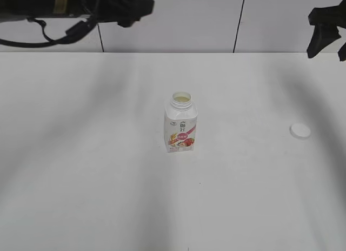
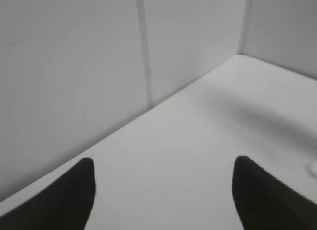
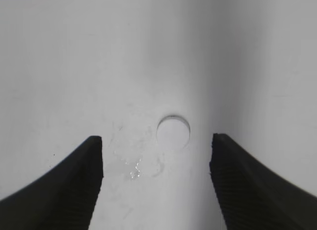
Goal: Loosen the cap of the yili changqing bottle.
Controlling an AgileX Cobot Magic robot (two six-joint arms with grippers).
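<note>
On the white table point(image 1: 81, 180), the yili changqing bottle point(image 1: 181, 129) stands upright near the middle with its neck open. Its cap point(image 1: 300, 131) lies well apart to the right, flat on the table, below the right gripper point(image 3: 156, 155), whose jaws are wide and empty. The left gripper point(image 2: 163, 190) is also wide, holding nothing, far from the bottle.

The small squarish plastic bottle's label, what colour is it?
Pink-red with fruit pictures, on the white bottle; the exterior view shows it best.

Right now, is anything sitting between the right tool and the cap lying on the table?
Nothing visible. The cap lies alone on the bare table below the open right tool, well apart from the bottle.
</note>
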